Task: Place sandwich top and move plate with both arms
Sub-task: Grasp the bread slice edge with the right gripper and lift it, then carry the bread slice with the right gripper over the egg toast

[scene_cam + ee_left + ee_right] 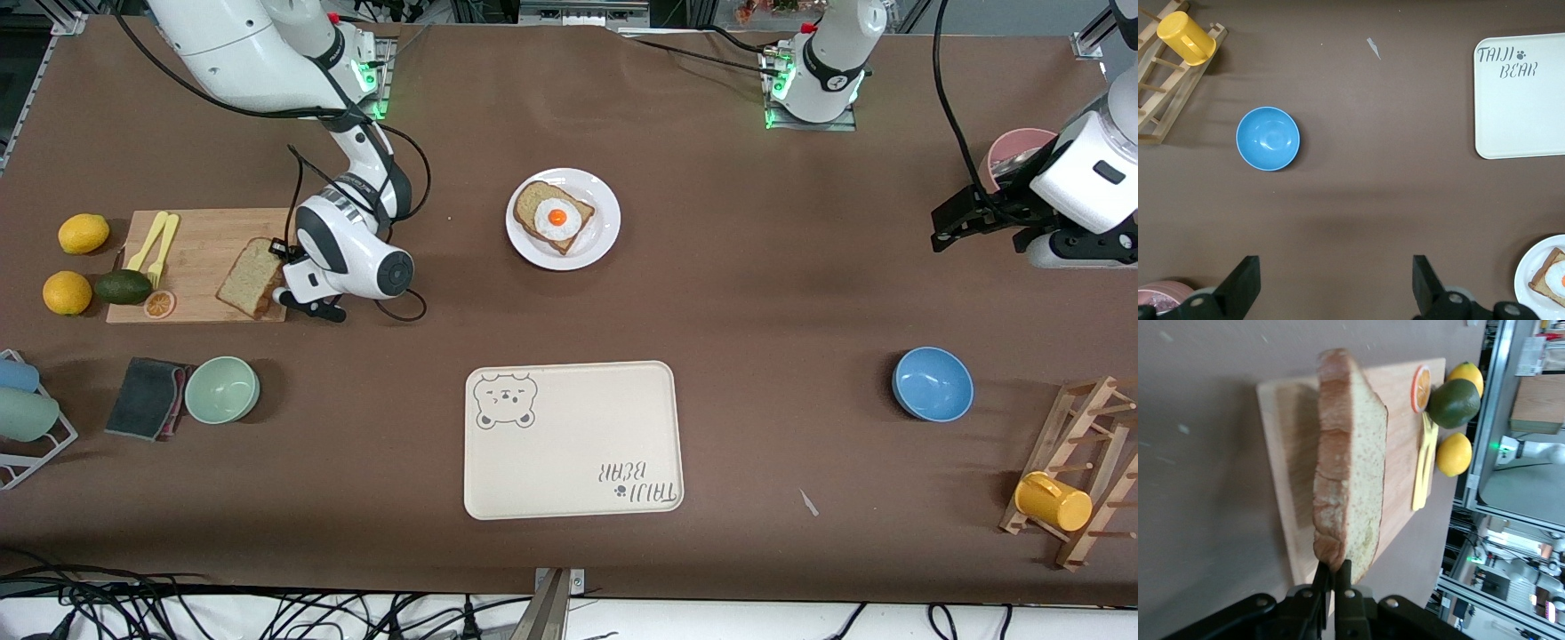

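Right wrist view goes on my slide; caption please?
Right end effector shut on the sandwich top, tilted over the wooden cutting board.

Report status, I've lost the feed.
Right gripper shut on tan wholegrain bread slice at wooden board. Left gripper open, waiting. Round white plate unobstructed.

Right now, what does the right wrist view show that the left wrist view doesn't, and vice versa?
Right wrist only: the right gripper shut on the plain bread slice, held edge-up over the cutting board, with an orange slice, avocado, two lemons and yellow cutlery.

Left wrist only: the left gripper, open and waiting, plus the blue bowl, yellow cup on its wooden rack, bear tray, and the plate with egg toast.

Shared: only the brown table.
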Motion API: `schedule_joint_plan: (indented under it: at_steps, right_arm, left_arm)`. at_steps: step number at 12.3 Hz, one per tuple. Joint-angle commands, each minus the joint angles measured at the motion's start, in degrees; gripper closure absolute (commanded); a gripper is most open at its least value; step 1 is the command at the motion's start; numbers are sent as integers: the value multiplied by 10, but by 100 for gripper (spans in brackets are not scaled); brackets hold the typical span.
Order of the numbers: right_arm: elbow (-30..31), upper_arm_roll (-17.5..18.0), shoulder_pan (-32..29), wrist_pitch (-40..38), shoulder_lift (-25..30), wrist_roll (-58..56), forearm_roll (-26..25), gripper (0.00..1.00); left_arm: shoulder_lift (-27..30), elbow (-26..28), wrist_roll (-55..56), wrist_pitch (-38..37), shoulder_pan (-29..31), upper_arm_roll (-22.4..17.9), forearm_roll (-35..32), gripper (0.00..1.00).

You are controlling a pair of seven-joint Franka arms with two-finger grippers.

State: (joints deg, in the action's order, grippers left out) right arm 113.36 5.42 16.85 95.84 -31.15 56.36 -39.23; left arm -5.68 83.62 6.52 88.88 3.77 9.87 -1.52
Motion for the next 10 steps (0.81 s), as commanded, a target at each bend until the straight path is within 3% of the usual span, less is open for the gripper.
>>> schedule_joint_plan:
  at_steps: [1,5,8,10]
  right_arm:
    - [-59,10,0,-42,15,-59,29,100]
    - [-188,77,20,-155,12,-58,84,100]
    - [-285,79,71,-211,13,-56,177,100]
    - [-328,79,122,-219,13,-36,211,100]
  left_arm:
    - [2,-10,5,-12,2,0,15,0]
    - [2,-9,5,-12,3,0,14,0]
    - [1,-10,5,-12,3,-1,14,0]
    - [1,-10,5,-12,3,-1,14,0]
